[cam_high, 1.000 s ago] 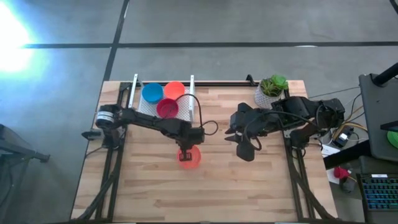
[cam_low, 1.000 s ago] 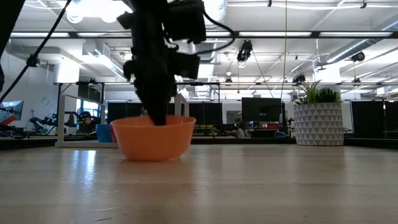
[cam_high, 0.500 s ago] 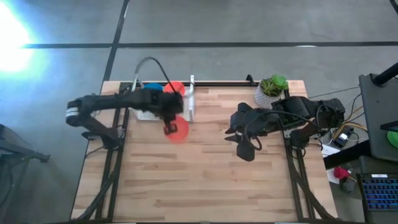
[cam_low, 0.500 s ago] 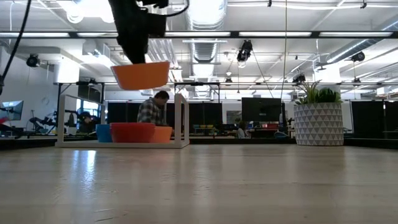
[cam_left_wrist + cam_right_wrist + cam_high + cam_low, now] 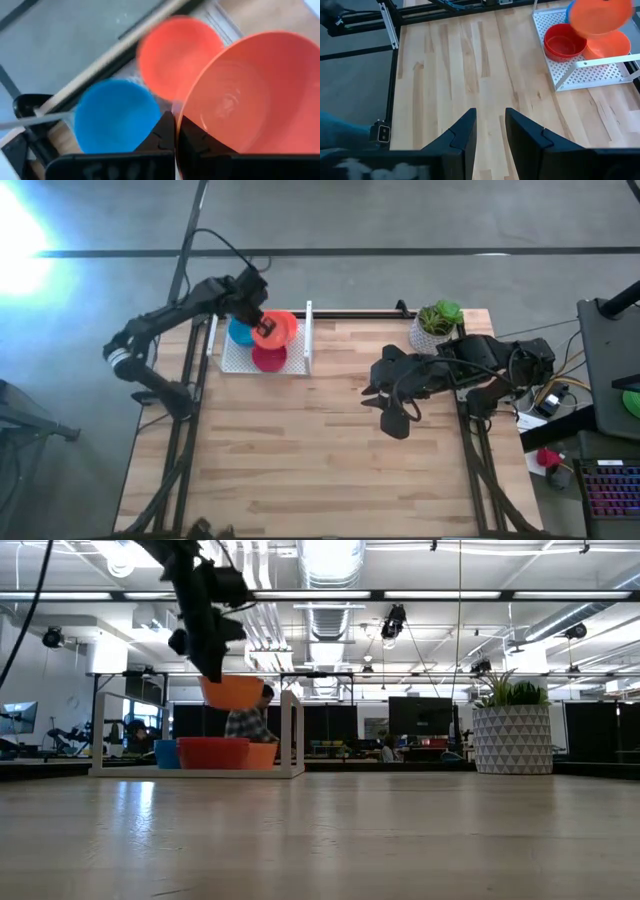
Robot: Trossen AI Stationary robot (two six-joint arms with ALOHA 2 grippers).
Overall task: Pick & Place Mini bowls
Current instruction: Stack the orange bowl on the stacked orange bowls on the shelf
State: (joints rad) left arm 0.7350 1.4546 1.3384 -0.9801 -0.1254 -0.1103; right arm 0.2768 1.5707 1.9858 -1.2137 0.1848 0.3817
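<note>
My left gripper (image 5: 262, 327) is shut on an orange mini bowl (image 5: 274, 330) and holds it in the air above the white rack (image 5: 300, 350) at the table's far left. In the rack sit a blue mini bowl (image 5: 238, 333), a red mini bowl (image 5: 268, 359) and another orange mini bowl (image 5: 175, 55) beneath the held one. In the low view the held bowl (image 5: 232, 692) hangs above the rack's bowls. My right gripper (image 5: 490, 125) waits open above the table's right half, with nothing between its fingers. My left gripper pinches the orange bowl's rim (image 5: 186, 117) between its two fingers, one finger inside the bowl and one outside. The fingers come from above, slanting down. The bowl is lifted clear and hangs tilted over the rack, its hollow facing up.
A white plant pot (image 5: 436, 328) with a green plant stands at the far right corner. Bare wooden tabletop (image 5: 320, 460) spreads over the middle and the near half.
My left gripper has lifted the orange bowl off the table's middle and swung it toward the far left edge, over the rack. The bowl has come clear of the table and now hangs above the rack's bowls.
</note>
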